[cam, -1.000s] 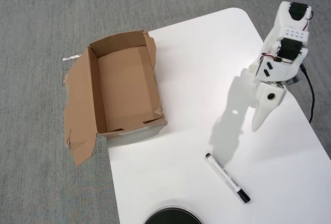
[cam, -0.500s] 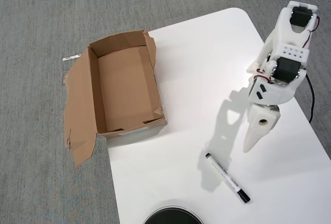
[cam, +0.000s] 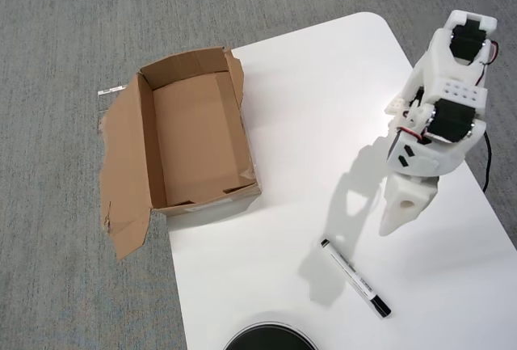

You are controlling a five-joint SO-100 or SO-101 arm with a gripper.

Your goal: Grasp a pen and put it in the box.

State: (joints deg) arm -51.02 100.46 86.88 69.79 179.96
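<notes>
Overhead view: white two-finger gripper [cam: 391, 227], fingers pressed together, hangs near the white-barrelled, black-capped pen [cam: 355, 278] lying on the table, well apart from the brown cardboard box [cam: 194, 141]. Spread the fingers across the barrel's middle before descending.

A white surface [cam: 307, 107] with a rounded far corner stands over grey carpet [cam: 73, 18] in the overhead view, and its left edge runs slantwise down the picture. The pen [cam: 355, 278] lies flat on the bare white near the front edge — small black end toward the middle of the surface, black cap toward the front right. The box [cam: 198, 140], open at the top, sits at the left edge and overhangs it with a torn flap spread over the carpet, while a dark round object [cam: 269, 338] rests at the front edge — only partly in view.
</notes>
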